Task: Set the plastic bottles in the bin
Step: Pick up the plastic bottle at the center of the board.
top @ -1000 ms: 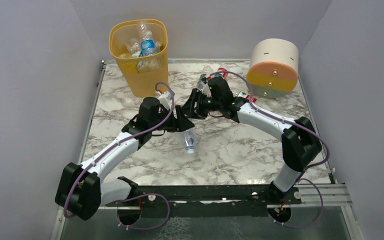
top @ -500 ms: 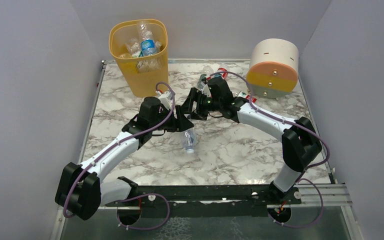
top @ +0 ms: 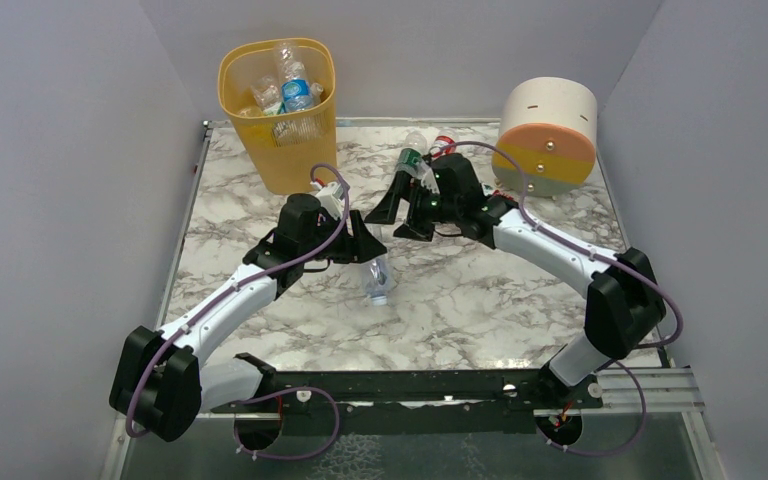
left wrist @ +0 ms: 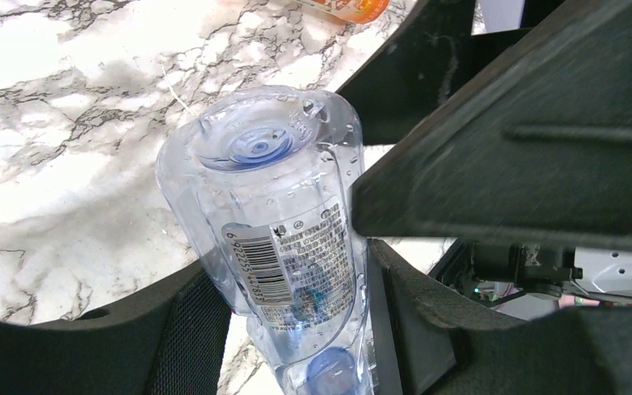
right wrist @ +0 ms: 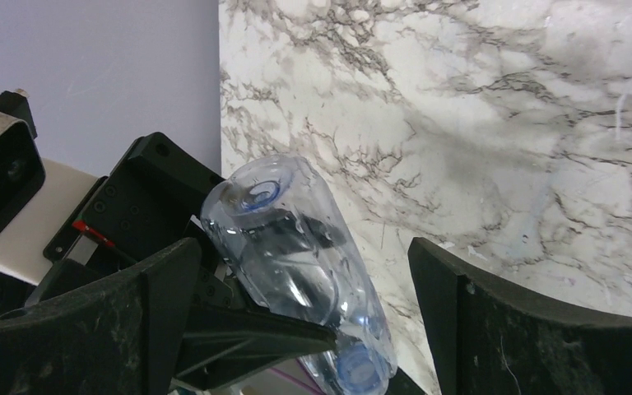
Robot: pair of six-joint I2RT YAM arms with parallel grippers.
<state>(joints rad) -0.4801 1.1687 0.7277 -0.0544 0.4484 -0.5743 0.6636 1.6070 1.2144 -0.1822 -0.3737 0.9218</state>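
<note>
1. one clear bottle (left wrist: pixel 271 206) is in hand: my left gripper (left wrist: pixel 296 317) is clamped on its labelled middle, a finger on each side, with the blue cap end pointing down and away from the wrist. i cannot tell whether it is clear of the table (top: pixel 480 300).
2. my right gripper (right wrist: pixel 304 271) sits just beside it. its fingers are spread wide, one on each side of the bottle, and the far one is not touching, so this hand holds nothing.
3. the bin (top: pixel 295 160) stands at the far left of the table, well apart from the held bottle, with several bottles (top: pixel 295 92) already inside.
4. i judge this as the carry step for one bottle, part-way through the job. a green-labelled bottle (top: pixel 410 160) and a red-capped bottle (top: pixel 443 145) lie near my right wrist, short of the drum (top: pixel 548 135).
5. next move: keep the left grip firm, lift, swing to above the bin's rim and only then let go. the right fingers should draw back first, or the two hands may knock together.
6. the bottle is smooth and wet-looking inside, so it could slip.
</note>
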